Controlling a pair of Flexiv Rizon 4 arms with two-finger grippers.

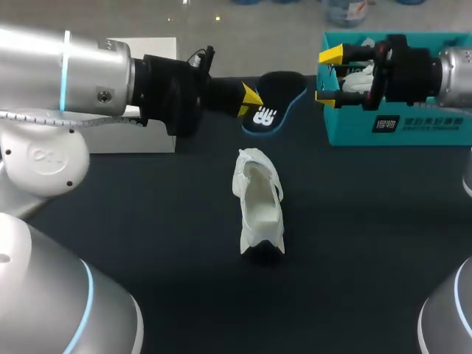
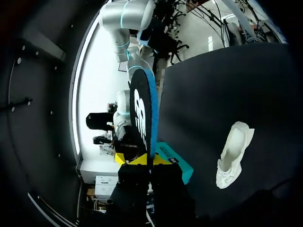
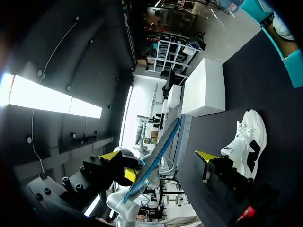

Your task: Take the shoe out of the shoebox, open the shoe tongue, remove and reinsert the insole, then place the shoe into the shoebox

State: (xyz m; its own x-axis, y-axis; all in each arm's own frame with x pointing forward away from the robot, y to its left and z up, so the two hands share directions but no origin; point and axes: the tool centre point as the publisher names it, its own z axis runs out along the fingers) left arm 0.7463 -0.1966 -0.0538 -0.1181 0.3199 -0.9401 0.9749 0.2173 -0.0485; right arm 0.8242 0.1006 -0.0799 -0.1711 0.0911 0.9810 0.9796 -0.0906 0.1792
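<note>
Yellow-tipped left pincer (image 1: 249,101), pressed together on one end of the black, blue-edged insole (image 1: 274,92), which it holds in the air above the far middle of the bench (image 1: 354,243); in the left wrist view the insole stands edge-on straight ahead of the fingers. The right pincer (image 1: 330,76) is spread with nothing between its tips, and hangs at the left end of the teal shoebox (image 1: 413,125), just beside the insole's free end. The shoebox sits at the bench's far right corner. The white shoe (image 1: 259,203) lies near the middle of the bench, its opening upward, well apart from both pincers. A white box (image 1: 151,136) sits at the far left edge.
</note>
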